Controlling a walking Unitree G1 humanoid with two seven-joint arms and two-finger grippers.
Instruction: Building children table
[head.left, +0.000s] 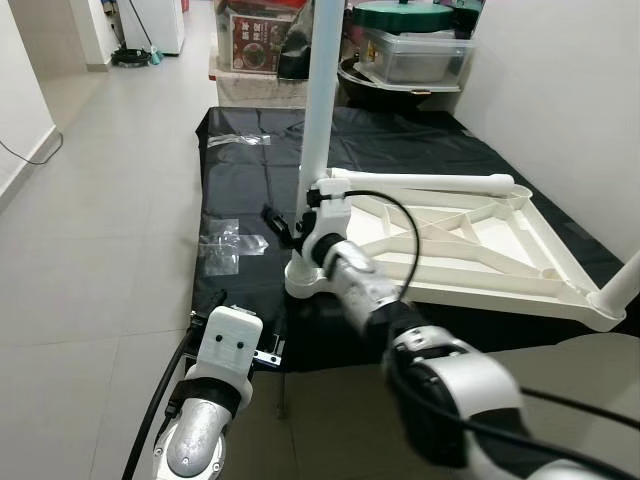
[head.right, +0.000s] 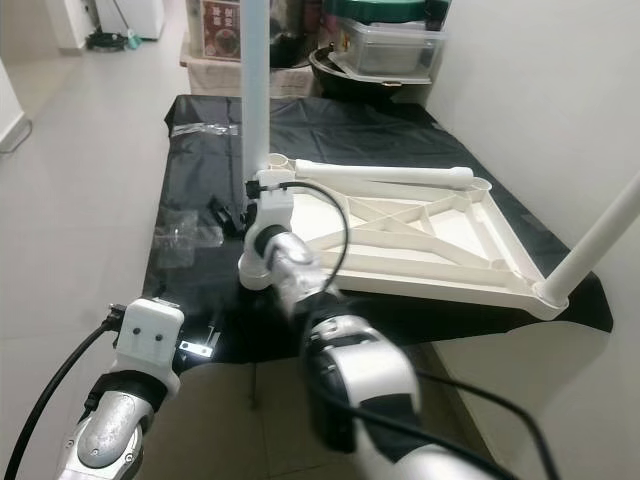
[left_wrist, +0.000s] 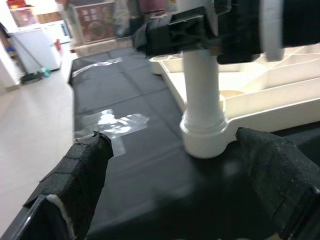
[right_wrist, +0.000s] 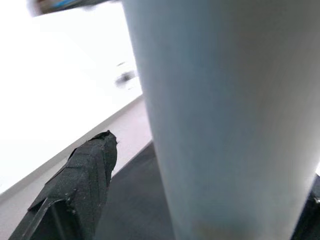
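a pale tiled floor (head.left: 90, 250) runs up a corridor, and a black sheet (head.left: 250, 190) is spread over a raised table from the centre out to 3 o'clock, with a white wall on the far right. at 12 o'clock, beyond the sheet, a stack of clutter: a clear plastic tub (head.left: 415, 55) with a green lid (head.left: 403, 14) on top.

starting at 7 o'clock, the left arm (head.left: 205, 420) hangs low by the sheet's near edge. the left gripper (left_wrist: 170, 165) points at the base of the standing leg, its two black fingers (left_wrist: 80, 175) spread wide with nothing between them. just past it, clear plastic wrap (head.left: 228, 243) lies crumpled on the sheet at about 9 o'clock.

centre now: the white table top (head.left: 470, 245) lies upside down on the sheet, ribbed underside showing. at its near left corner one white leg (head.left: 320, 100) stands upright in its socket (head.left: 305, 280). the right arm reaches in from 5 o'clock, and the right gripper (head.left: 290, 228) is at that leg; one black finger (right_wrist: 75, 185) sits just beside the pale tube, but whether it clamps it i cannot tell.

further right, a second leg (head.left: 420, 182) lies flat along the far edge of the top, and at 3 o'clock a third leg (head.right: 595, 235) stands tilted out of the near right corner.
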